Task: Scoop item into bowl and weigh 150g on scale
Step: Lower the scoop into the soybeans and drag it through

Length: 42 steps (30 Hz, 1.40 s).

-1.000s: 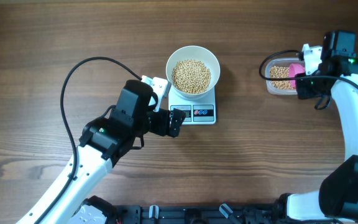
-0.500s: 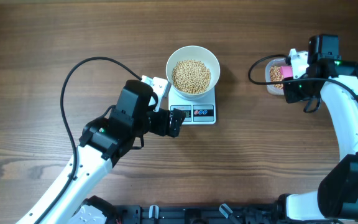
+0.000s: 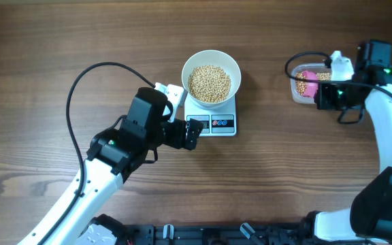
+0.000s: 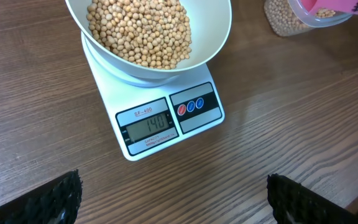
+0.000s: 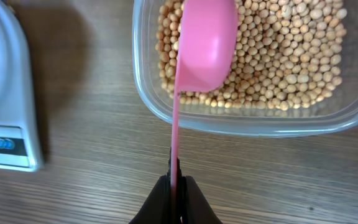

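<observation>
The pink scoop (image 5: 207,43) is pinched by the right gripper (image 5: 175,180) over the tub (image 5: 241,124), the left gripper (image 4: 176,199) is held spread wide, and beans (image 3: 209,82) are heaped in the bowl (image 3: 186,71) on the scale (image 3: 223,124).

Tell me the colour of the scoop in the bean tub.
The scoop is pink; the right wrist view shows it best.

Overhead: high, straight down, whole table (image 3: 46,41). Wrist views: close, low. All three share scale (image 4: 166,121), tub (image 5: 247,124).
</observation>
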### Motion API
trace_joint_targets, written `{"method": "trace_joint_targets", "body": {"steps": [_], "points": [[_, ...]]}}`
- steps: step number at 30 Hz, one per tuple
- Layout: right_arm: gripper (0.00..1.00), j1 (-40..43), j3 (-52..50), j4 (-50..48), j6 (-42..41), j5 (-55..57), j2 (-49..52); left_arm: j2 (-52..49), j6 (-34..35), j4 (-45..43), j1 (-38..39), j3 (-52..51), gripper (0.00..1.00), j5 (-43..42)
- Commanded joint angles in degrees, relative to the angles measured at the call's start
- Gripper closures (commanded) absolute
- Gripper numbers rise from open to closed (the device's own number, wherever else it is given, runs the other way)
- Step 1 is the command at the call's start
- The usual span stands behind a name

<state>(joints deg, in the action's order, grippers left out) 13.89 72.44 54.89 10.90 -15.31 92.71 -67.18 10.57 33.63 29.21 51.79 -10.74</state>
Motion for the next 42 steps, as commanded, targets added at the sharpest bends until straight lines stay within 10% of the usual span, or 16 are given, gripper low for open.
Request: {"method": "trace_joint_targets", "body": {"steps": [1,42], "points": [[0.96,2.4,-0.5,0.1,-2.1,-9.0,0.9,-0.1,-1.1,0.0,0.2,-0.1,0.00,0.3],[0.96,25.3,-0.5,7.5,-4.9,-42.2,0.9,-0.1,-1.1,0.0,0.2,-0.1,0.00,0.3]]}}
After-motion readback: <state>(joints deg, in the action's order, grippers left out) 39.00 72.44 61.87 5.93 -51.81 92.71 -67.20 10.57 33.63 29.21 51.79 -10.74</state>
